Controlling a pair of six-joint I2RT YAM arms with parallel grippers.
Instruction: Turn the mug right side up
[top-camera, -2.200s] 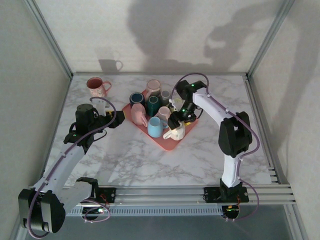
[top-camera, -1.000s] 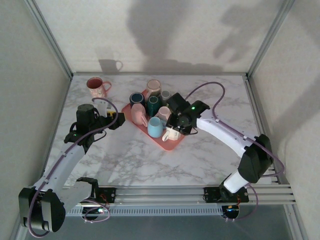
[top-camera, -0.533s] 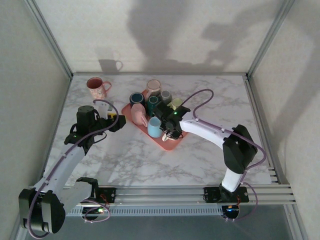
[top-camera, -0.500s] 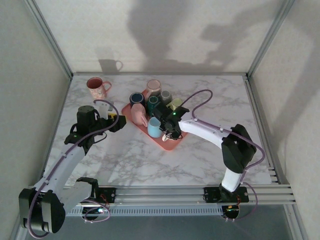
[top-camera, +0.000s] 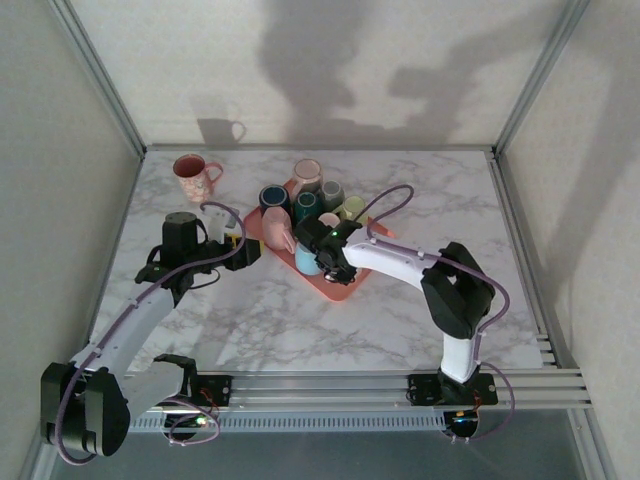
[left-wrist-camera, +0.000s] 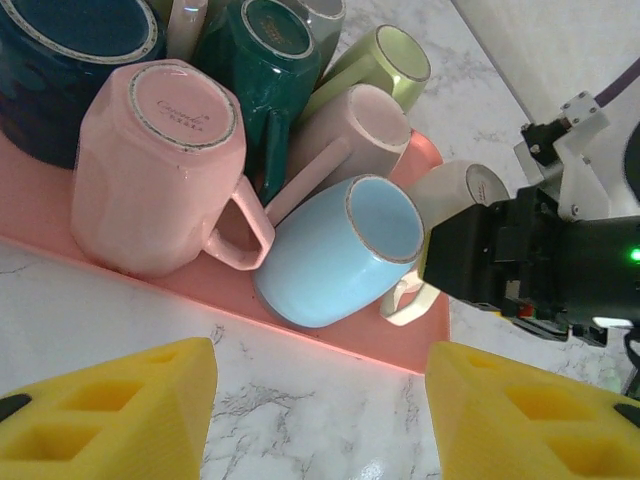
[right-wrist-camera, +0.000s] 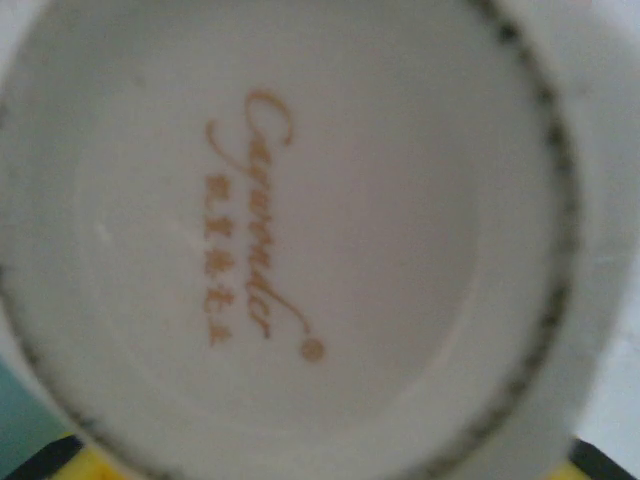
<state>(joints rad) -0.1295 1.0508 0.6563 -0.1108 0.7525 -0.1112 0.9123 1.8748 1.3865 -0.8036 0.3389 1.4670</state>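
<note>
Top external view first, Sam: where is the mug we must flip?

On the near corner of the pink tray (top-camera: 345, 290), Ana, under the right gripper (top-camera: 330, 258). Now look at the left wrist view. The cream mug (left-wrist-camera: 455, 205) leans there, bottom up, just beside the blue mug (left-wrist-camera: 335, 255).

Is the right gripper holding it?

I cannot tell. In the right wrist view the mug's bottom, with gold writing, is very close. A yellow fingertip (right-wrist-camera: 75, 448) peeks out at each lower corner. So the mug sits between the fingers, but I can't see if they squeeze it.

And the left gripper (left-wrist-camera: 320, 385)?

Its yellow fingers are spread apart with nothing in them. It hangs over the table, near the tray's edge.

So what step is this?

I think it is the grabbing step. The flip is not done.

What comes next?

I guess a firm squeeze, then a lift clear of the blue mug, then a wrist turn so the mouth faces up. The mug looks smooth, so it could slip.
</note>
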